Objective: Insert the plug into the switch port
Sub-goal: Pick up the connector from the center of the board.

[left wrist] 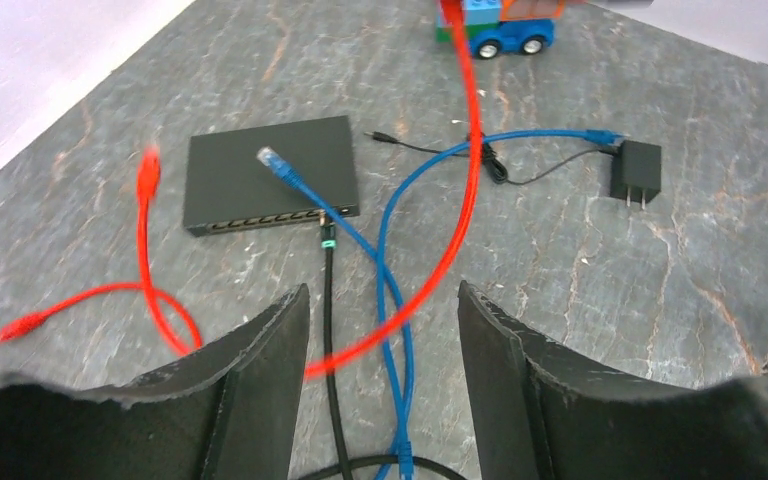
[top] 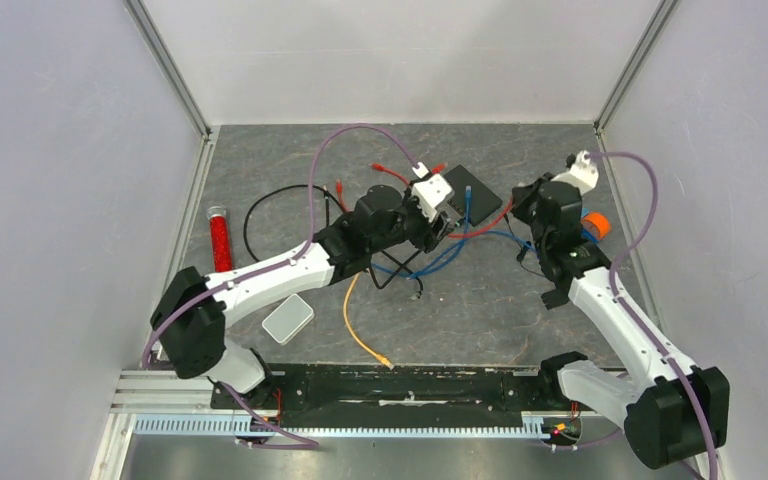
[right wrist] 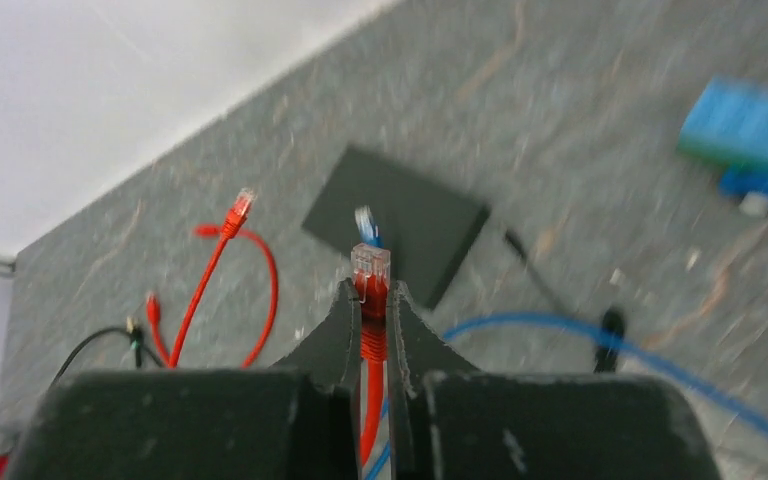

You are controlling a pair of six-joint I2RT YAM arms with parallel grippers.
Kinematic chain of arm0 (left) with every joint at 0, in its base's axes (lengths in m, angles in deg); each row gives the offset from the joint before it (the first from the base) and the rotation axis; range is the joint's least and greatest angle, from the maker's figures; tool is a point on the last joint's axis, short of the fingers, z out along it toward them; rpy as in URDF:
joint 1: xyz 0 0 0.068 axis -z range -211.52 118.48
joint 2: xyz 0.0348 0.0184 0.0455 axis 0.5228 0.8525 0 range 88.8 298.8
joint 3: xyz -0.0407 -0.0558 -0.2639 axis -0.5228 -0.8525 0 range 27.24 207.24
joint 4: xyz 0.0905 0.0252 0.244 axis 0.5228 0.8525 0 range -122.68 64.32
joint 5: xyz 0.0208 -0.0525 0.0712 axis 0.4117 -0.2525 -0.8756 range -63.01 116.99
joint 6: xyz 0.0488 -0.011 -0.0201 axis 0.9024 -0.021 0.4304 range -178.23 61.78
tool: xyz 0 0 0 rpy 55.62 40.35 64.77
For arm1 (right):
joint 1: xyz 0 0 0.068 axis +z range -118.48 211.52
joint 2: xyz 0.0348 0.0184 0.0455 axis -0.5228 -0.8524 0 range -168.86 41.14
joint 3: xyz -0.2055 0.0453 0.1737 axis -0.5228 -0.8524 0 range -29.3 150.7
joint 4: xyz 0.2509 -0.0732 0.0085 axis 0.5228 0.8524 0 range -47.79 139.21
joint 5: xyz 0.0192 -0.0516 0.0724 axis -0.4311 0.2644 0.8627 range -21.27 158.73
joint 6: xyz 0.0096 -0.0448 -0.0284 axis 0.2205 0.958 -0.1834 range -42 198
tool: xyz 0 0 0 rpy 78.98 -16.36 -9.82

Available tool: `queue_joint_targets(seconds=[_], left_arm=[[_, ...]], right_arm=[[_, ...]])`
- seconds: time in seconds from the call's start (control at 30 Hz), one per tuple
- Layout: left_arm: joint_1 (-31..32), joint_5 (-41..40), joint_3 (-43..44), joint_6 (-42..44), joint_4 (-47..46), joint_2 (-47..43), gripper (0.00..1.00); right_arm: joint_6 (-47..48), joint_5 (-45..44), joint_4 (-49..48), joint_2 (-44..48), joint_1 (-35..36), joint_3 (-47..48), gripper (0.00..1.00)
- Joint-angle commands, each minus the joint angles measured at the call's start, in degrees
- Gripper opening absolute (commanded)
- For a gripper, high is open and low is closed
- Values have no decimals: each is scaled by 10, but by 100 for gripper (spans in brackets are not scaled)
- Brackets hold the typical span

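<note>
Plug (right wrist: 371, 268): clear tip, red boot, pinched between the fingers of the right gripper (right wrist: 371, 297), poking out just past them. Held off the table, short of the switch, not in any port.

Right gripper: clamped tight on the plug, red cable (right wrist: 367, 420) running back down between the jaws.

Switch (right wrist: 415, 225): flat black box lying on the table (left wrist: 660, 300), beyond the plug tip in the right wrist view. Port row along the edge facing the left arm.

Blue plug (left wrist: 272, 158): resting loose on top of the switch, its cable trailing off the front edge.

Black cable (left wrist: 331, 300): green-booted end right up against the port row. Seated or not, cannot tell.

Left gripper (left wrist: 380, 350): spread wide, gripping nothing, hanging above the tangle of cables just in front of the switch.

Second red cable (left wrist: 148, 210): looped on the table, left of the switch in the left wrist view.

Adapter (left wrist: 635, 172): black, prongs showing, well right of the switch.

Toy car (left wrist: 500, 30): blue wheels, beyond the switch.

Near the left arm: red tube (top: 220, 238), white box (top: 288, 319), orange cable (top: 360, 335).
</note>
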Motion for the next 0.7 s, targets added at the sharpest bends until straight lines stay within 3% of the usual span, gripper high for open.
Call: queue_joint_targets(seconds=[0.0,0.17,0.5,0.6,0.67], left_arm=[[10,76,6,65,-52,44,62],[26,45,14,84,-61,106,63],[40,40,67,78,-58,189,59],[41,38,74,78,-55,198,45],[41,45,67,84,-55,193,20]], right_arm=[[-227,75,-30,-1,-1,-59,0],[-299,100,-61,4,0,-112,0],[-358,122,-83,12,-1,-170,0],[-354,137,-87,11,-1,-167,0],[-323,156,-105,11,-1,-168,1]])
